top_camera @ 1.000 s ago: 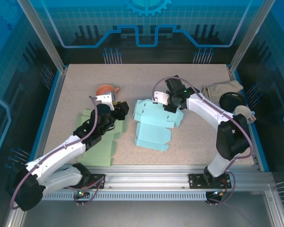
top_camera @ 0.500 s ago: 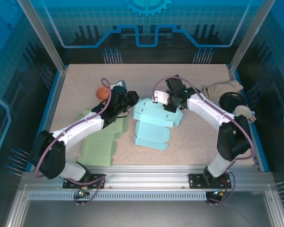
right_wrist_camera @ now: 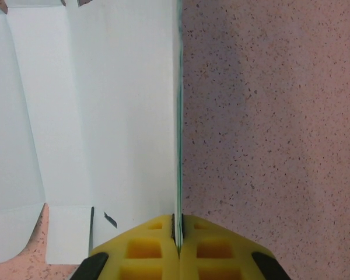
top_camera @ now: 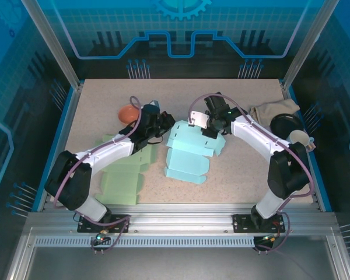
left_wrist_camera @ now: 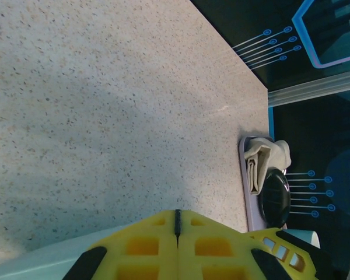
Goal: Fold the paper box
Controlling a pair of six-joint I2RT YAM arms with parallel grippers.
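Note:
The light blue paper box [top_camera: 189, 153] lies unfolded in the middle of the table. My right gripper [top_camera: 212, 129] is shut on its upper right flap. In the right wrist view the flap's thin edge [right_wrist_camera: 179, 116] runs straight into the shut yellow fingertips [right_wrist_camera: 178, 224], with the pale panel [right_wrist_camera: 105, 116] spreading left. My left gripper [top_camera: 163, 123] hovers at the box's upper left edge. In the left wrist view its yellow fingers [left_wrist_camera: 177, 220] are shut with nothing between them, and a strip of pale blue paper [left_wrist_camera: 46, 259] lies under them.
A flat green paper sheet [top_camera: 122, 175] lies under my left arm. An orange object [top_camera: 127, 112] sits behind it. At the right edge are a beige cloth [top_camera: 274, 109], a black disc [top_camera: 286, 123] and a white cup [top_camera: 300, 140]; cloth [left_wrist_camera: 267, 163] and disc [left_wrist_camera: 274, 198] appear again.
My left arm has swung from over the green sheet up and right to the blue box's upper left edge. The right gripper has kept its hold and place.

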